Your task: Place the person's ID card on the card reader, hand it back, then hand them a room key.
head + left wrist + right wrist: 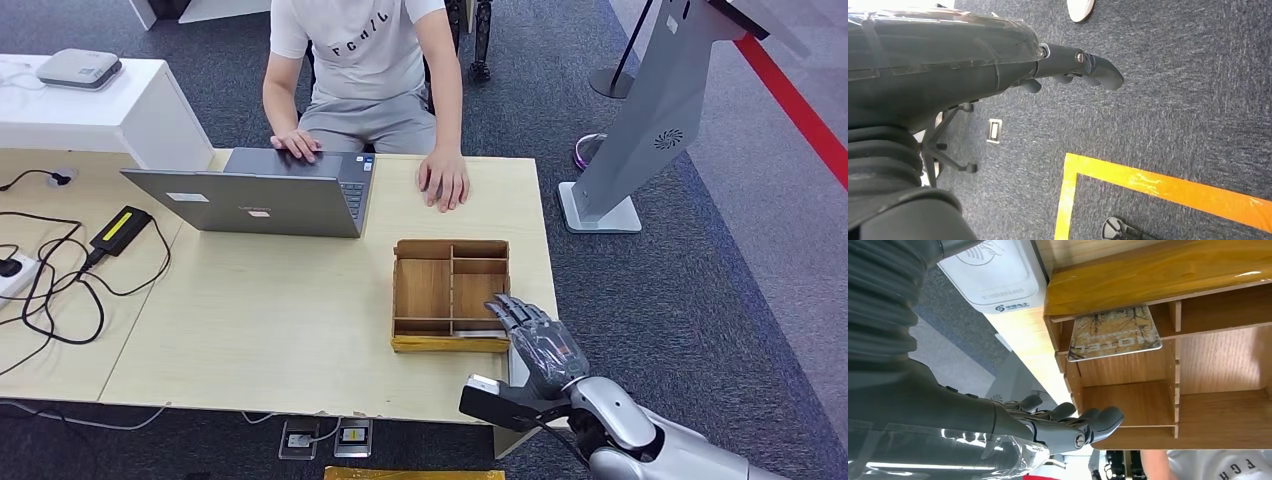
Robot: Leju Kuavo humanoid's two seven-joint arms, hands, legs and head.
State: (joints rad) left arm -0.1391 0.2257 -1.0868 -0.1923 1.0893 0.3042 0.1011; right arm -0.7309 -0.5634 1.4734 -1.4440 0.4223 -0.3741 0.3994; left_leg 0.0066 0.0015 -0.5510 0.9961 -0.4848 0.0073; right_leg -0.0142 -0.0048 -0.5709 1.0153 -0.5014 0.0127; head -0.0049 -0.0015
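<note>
Over the wooden tray (450,250), the right hand (535,338) hovers with fingers apart and empty — likely the room-key step — so next it must pinch the hotel card (1114,333) leaning in the near compartment; the left hand (1075,67) hangs, empty.

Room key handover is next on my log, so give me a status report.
Right hand open, over the wooden tray. Left hand empty, hanging over carpet. Room key in tray slot, untouched. Nothing blocking it.
</note>
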